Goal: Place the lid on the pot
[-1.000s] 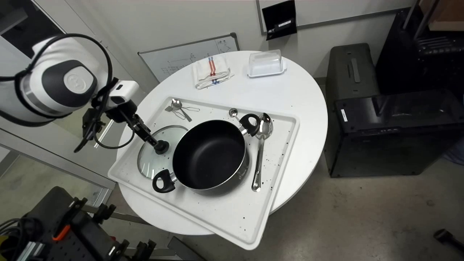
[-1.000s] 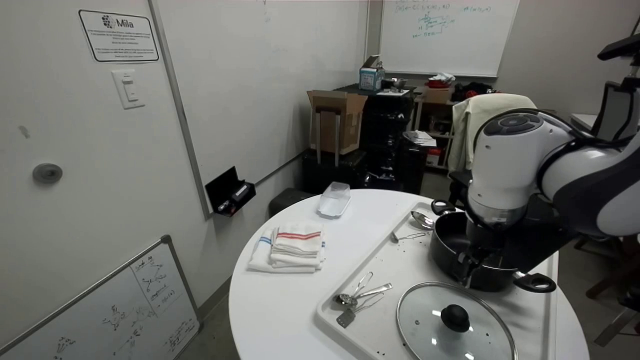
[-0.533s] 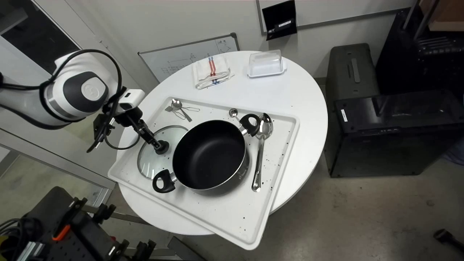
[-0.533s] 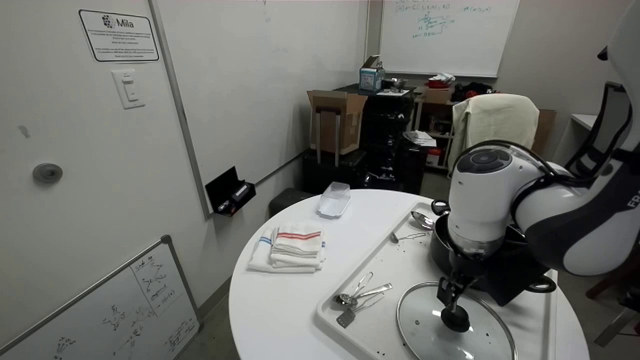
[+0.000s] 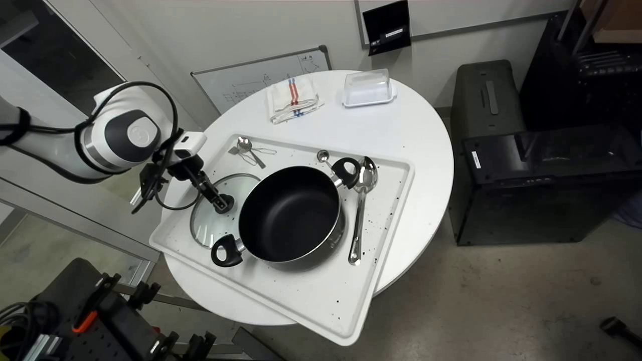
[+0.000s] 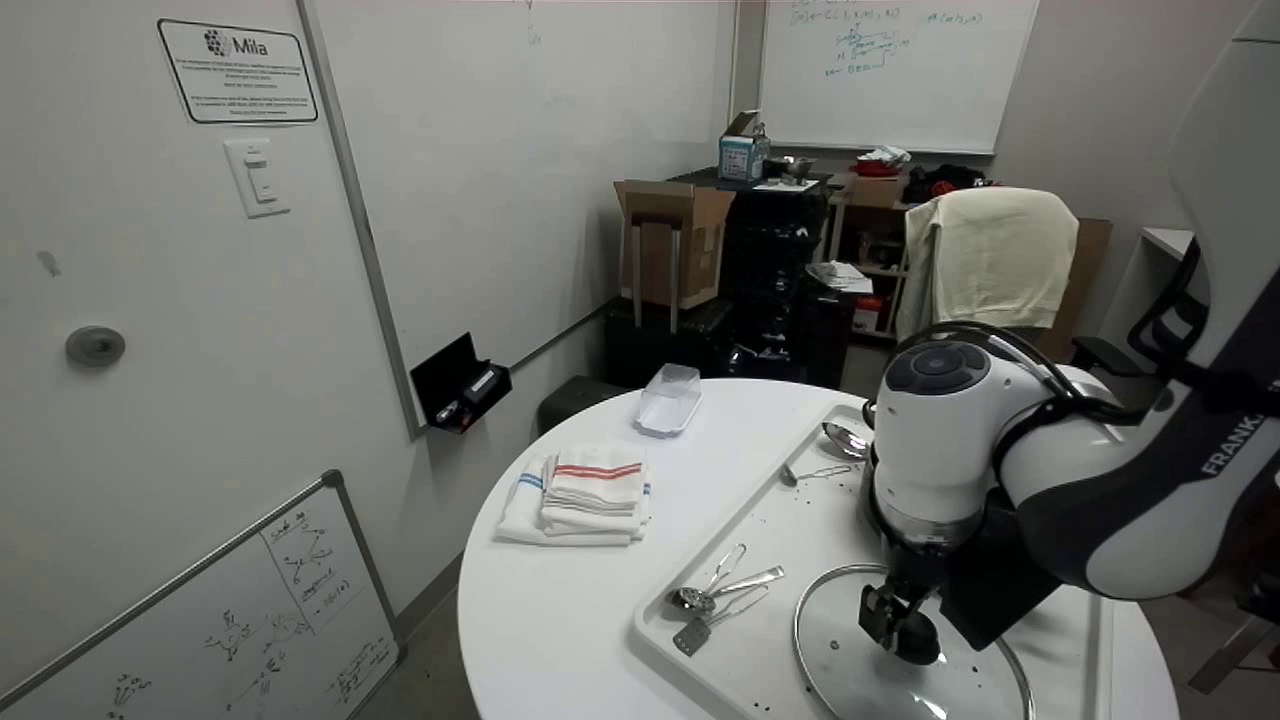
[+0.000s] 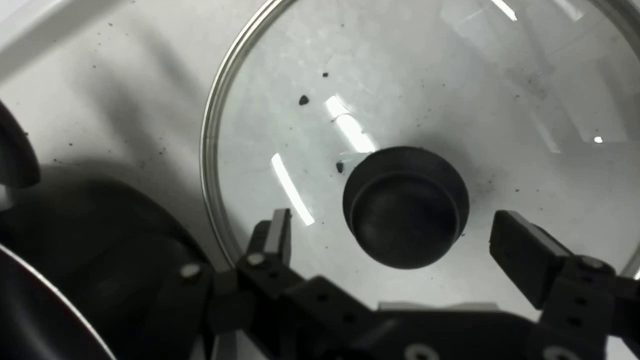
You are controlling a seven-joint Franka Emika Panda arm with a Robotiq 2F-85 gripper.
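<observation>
The clear glass lid [image 5: 208, 220] lies flat on the white tray beside the black pot [image 5: 288, 215]. The lid also shows in the other views [image 6: 850, 670] [image 7: 280, 125], with its black knob [image 7: 405, 220] upward. The pot stands uncovered; its rim edge shows at lower left in the wrist view [image 7: 55, 295], and my arm hides most of it in an exterior view. My gripper [image 7: 393, 225] is open and low over the lid. Its fingers [image 7: 525, 255] stand apart on either side of the knob, with gaps to it. The gripper also shows in both exterior views [image 5: 220, 204] [image 6: 888, 620].
The tray [image 5: 321, 311] has a raised edge on a round white table [image 5: 426, 150]. A large metal spoon [image 5: 360, 215] lies on the pot's far side from the lid. Small metal utensils [image 5: 251, 149] lie near the lid. Folded towels [image 5: 293, 98] and a clear-lidded dish [image 5: 368, 89] stand farther back.
My gripper has moved down and away from the pot to the lid's knob. The lid, the pot and the utensils have not moved.
</observation>
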